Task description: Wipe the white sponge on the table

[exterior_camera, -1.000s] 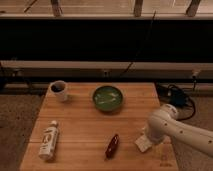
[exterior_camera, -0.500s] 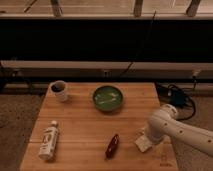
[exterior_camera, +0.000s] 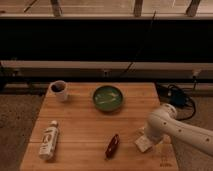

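Table — gripper at white sponge

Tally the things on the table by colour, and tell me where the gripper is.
White: 3 (cup, bottle, white sponge)
Green: 1 (bowl)
Dark red: 1 (long object)
Total: 5
The gripper is down at the white sponge on the table.

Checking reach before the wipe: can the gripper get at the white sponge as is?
Likely yes. The gripper sits right at the white sponge near the table's corner; nothing stands between them, the dark red object lies apart.
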